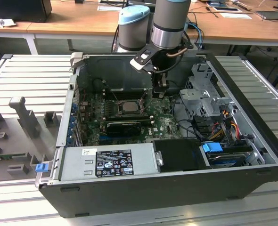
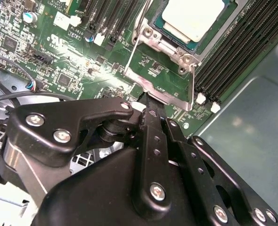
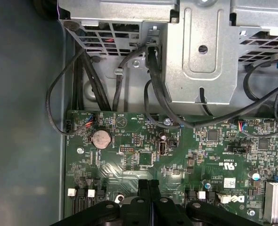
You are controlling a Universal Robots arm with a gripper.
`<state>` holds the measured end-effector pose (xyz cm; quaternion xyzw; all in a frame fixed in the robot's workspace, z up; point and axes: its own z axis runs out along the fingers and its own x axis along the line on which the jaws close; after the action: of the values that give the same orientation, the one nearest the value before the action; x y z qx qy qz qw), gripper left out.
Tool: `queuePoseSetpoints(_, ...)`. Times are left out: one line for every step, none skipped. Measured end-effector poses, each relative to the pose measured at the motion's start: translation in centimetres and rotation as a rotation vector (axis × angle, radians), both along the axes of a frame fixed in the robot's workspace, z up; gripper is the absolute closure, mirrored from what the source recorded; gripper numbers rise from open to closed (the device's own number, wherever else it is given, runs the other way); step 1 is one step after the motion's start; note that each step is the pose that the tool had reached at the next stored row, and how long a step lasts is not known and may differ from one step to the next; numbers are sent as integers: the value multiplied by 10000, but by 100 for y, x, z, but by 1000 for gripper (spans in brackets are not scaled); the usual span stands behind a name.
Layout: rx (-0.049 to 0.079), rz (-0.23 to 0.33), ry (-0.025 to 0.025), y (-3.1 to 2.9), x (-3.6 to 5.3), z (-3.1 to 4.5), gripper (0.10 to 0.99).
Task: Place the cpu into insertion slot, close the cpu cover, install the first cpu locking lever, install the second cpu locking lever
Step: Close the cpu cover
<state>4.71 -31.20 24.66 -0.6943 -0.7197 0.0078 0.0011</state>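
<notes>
Green mobo lies flat inside an open PC case, which sits on a slatted metal tabletop. The cpu, a pale silvery square, is seated in the insertion slot, approx mid-board in the exterior view. The gripper hangs just beside it, toward the exterior view's right.

The cpu cover, a dull-metal frame w/ a cut-out middle, is not down on the chip. It is swung off it and reaches out from the slot's edge, w/ green board visible thru its opening. How steeply it tilts, can't tell.

The gripper's fingers are pressed together w/ no gap btwn them in both wrist views. In the second wrist view the tip meets the cover's outer lip; can't tell whether the lip is pinched or only touched.

Long black RAM slots run alongside the socket. In the first wrist view a coin cell sits on the board, and black cables run to a grey metal drive cage. The PSU lies along the case's near wall in the exterior view.
</notes>
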Motion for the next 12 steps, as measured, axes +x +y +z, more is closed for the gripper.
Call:
queuePoseSetpoints(-1,0,0,0,-2,0,980)
queuePoseSetpoints(0,0,0,0,-7,0,980)
queuePoseSetpoints(3,0,-1,0,-14,0,980)
queuePoseSetpoints(8,0,-1,0,-16,0,980)
queuePoseSetpoints(9,0,0,0,-18,0,980)
queuePoseSetpoints(9,0,0,0,-21,0,980)
queuePoseSetpoints(9,1,0,0,-23,0,980)
queuePoseSetpoints(9,1,0,0,-25,0,980)
queuePoseSetpoints(9,1,0,0,-26,1,980)
queuePoseSetpoints(9,0,0,0,-28,0,980)
queuePoseSetpoints(10,0,0,0,-35,0,980)
queuePoseSetpoints(11,0,0,0,-44,0,980)
